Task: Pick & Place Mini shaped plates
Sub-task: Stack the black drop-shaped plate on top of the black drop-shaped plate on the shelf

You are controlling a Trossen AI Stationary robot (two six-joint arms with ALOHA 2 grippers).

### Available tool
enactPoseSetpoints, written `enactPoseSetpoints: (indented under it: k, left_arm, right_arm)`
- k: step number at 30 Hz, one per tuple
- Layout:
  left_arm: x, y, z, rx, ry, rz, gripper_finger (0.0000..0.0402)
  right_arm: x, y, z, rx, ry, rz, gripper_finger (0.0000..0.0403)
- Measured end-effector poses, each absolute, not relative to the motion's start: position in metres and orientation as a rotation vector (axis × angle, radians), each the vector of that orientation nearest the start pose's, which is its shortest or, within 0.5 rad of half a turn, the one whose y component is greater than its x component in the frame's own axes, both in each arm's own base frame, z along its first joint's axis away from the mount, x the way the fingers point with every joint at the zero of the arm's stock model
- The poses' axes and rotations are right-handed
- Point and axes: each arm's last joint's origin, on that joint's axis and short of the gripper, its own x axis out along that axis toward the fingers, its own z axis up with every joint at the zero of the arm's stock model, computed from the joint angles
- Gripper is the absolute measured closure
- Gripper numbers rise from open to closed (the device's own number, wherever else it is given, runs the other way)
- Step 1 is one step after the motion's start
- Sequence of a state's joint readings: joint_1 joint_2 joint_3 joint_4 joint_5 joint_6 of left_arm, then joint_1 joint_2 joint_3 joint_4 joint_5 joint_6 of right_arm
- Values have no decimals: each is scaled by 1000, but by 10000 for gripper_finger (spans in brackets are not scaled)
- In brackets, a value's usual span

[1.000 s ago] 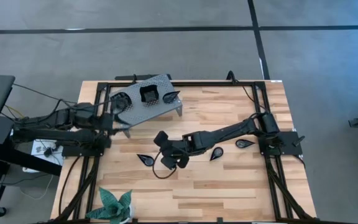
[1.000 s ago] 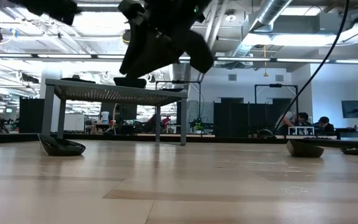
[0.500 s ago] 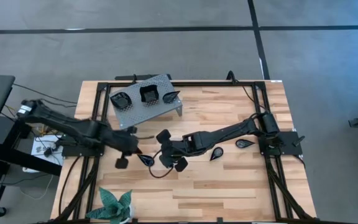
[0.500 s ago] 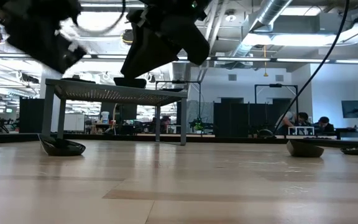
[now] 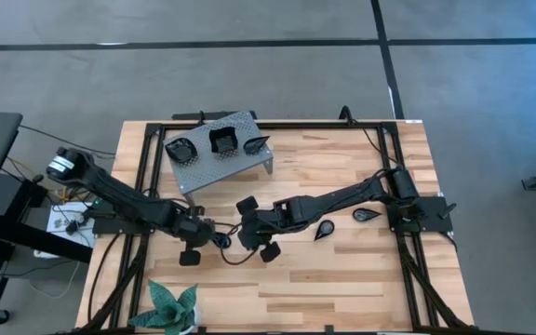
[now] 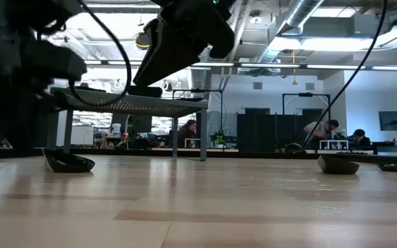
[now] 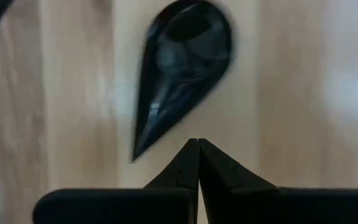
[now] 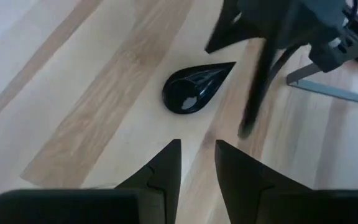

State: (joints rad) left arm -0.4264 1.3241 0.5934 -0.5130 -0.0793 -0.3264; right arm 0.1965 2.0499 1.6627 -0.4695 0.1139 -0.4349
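Tabletop point(image 5: 361, 279): left gripper point(image 7: 197, 158) now closed above teardrop plate point(image 7: 182, 68).

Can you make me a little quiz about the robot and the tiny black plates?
1. True or false: the left hand is shut and holds nothing.
2. How many plates sit on the grey stand? A) one B) three C) five
3. What shape is the plate lying just in front of the left hand?

Key:
1. True. Its fingers are pressed together, with the plate lying free on the table.
2. B. A roundish plate, a squarish plate and a teardrop plate sit there.
3. A teardrop.
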Motion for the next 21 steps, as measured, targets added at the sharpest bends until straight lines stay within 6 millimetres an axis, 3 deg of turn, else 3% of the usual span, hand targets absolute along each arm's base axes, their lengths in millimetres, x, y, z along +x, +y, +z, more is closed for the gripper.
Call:
enactPoseSetpoints:
  k: [9, 21]
  left_arm:
    - [195, -82, 142, 119, 1231, -3, 396]
    - [209, -68, 145, 196, 1122, 53, 396]
  right_arm:
    - [437, 97, 223, -530, 896, 306, 310]
    - [419, 113, 214, -343, 1080, 236, 310]
